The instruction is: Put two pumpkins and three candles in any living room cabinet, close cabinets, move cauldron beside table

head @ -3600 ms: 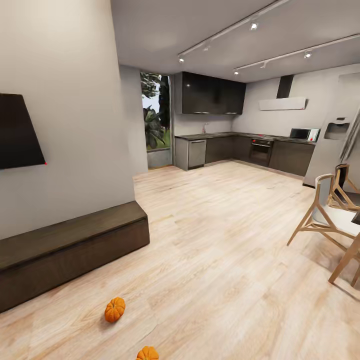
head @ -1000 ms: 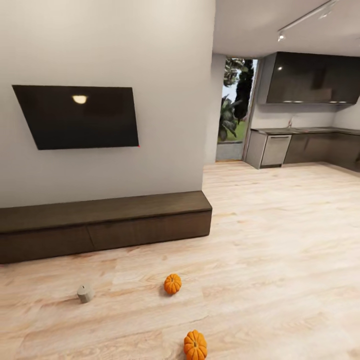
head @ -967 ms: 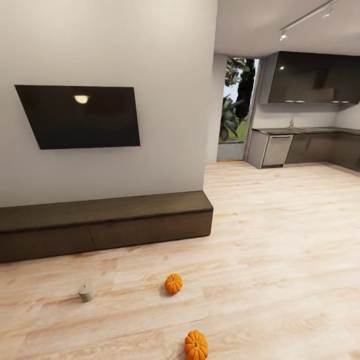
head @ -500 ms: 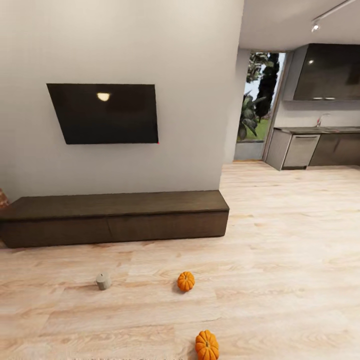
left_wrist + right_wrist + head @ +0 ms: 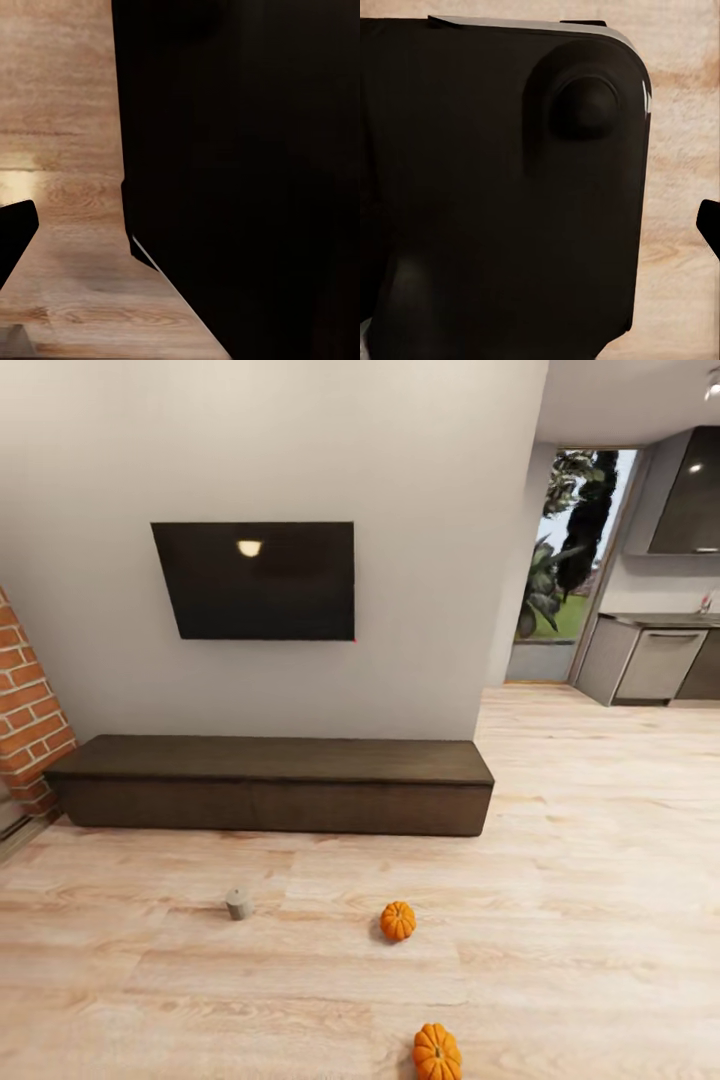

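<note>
Rotation has swung your view left: cabinet (image 5: 270, 797) now faces you, shut, with candle (image 5: 238, 904) and two pumpkins (image 5: 398, 921) on the floor before it. End effector states: cannot tell.

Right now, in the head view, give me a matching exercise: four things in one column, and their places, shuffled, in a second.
Things:
1. candle
2. television
3. cabinet
4. brick wall

Places:
A. hung on the grey wall
B. at the picture's left edge
C. on the wood floor, left of the nearer pumpkins
D. along the foot of the grey wall, fronts shut

Pairs: 1-C, 2-A, 3-D, 4-B
</note>
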